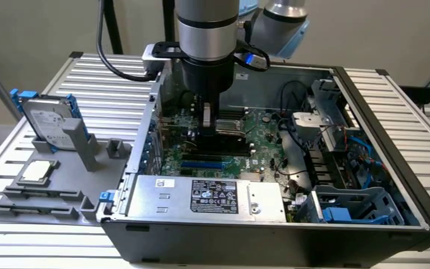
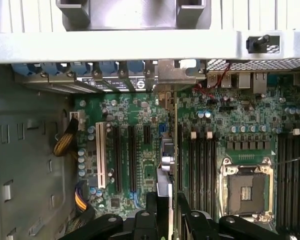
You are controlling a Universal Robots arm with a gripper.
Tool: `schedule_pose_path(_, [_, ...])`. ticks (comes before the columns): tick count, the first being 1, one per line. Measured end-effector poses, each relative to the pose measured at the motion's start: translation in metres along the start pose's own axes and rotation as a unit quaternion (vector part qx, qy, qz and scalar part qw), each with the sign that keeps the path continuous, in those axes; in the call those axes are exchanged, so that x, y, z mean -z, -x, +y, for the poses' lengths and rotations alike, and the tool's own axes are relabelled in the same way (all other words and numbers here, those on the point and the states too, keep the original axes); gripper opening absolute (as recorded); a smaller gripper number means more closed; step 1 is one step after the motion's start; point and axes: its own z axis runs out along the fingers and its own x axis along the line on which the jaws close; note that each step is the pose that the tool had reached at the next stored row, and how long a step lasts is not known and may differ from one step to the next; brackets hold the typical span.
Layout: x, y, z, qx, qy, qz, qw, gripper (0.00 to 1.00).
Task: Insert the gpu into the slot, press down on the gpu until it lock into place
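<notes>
Risk note from my end. Gripper (image 2: 167, 204) has its fingers clamped on the gpu (image 2: 166, 150). The gpu stands on edge over the motherboard (image 2: 140, 110), just beside the memory strips (image 2: 200, 160). Slot (image 1: 202, 165) is the blue strip, also near the memory strips. I cannot tell whether the gpu's bottom edge is in it yet.

What I think could go wrong:
- If the gpu is off line with the slot, pressing could bend contacts or flex the motherboard.
- If the gpu's metal bracket snags the case rear wall (image 2: 115, 47), the gpu could seat tilted and the latch never click.
- Under load the gpu could slip in the fingers.
- If it drifts sideways, its edge could land on the memory strips instead.
</notes>
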Motion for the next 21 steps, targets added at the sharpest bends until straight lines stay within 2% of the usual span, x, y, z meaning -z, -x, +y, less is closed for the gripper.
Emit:
schedule_pose_path(7, [-0.0126, 0.0, 0.0027, -0.001, 0.0, -0.0005, 1.0, 0.26])
schedule_pose_path(11, [-0.0198, -0.001, 0.004, -0.001, 0.0, -0.0021, 1.0, 0.26])
schedule_pose_path(13, [-0.0233, -0.001, 0.0042, -0.001, 0.0001, -0.0041, 1.0, 0.26])
schedule_pose_path(16, [-0.0242, -0.001, 0.0043, -0.001, 0.0002, -0.006, 1.0, 0.26])
schedule_pose_path(21, [-0.0244, -0.003, 0.0042, -0.001, 0.0002, -0.0064, 1.0, 0.26])
